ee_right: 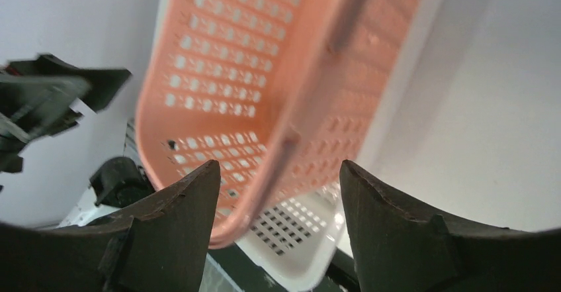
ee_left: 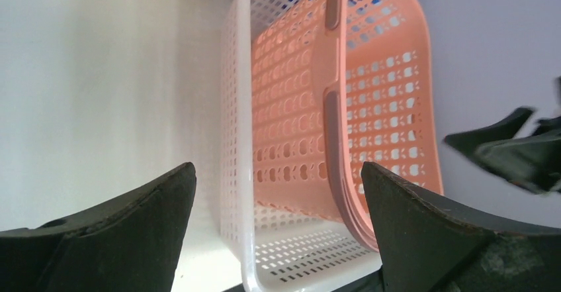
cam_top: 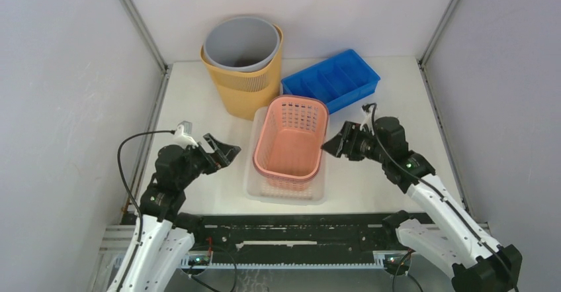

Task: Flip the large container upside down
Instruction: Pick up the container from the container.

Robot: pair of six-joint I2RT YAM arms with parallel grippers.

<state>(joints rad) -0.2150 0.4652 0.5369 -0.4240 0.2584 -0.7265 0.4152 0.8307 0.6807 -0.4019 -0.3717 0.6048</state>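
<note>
Pink basket [cam_top: 291,140] in white basket [cam_top: 286,194]: likely light, stiff mesh plastic; take by rim. My right gripper [cam_top: 327,145] apart, just short of pink rim; left gripper [cam_top: 228,153] wide, empty.

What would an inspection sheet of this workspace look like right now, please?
Surface: white table, no spills seen.
Job's things: pink basket upright, nested in white basket, centre.
Clutter: grey bin nested in yellow bin, back; blue tray, back right.
Grippers: left gripper open, left of the baskets; right gripper open, by their right rim; neither holds anything.
Cables: black cable looping off the left arm; another at the right wrist.
Surroundings: grey wall panels around the table.
</note>
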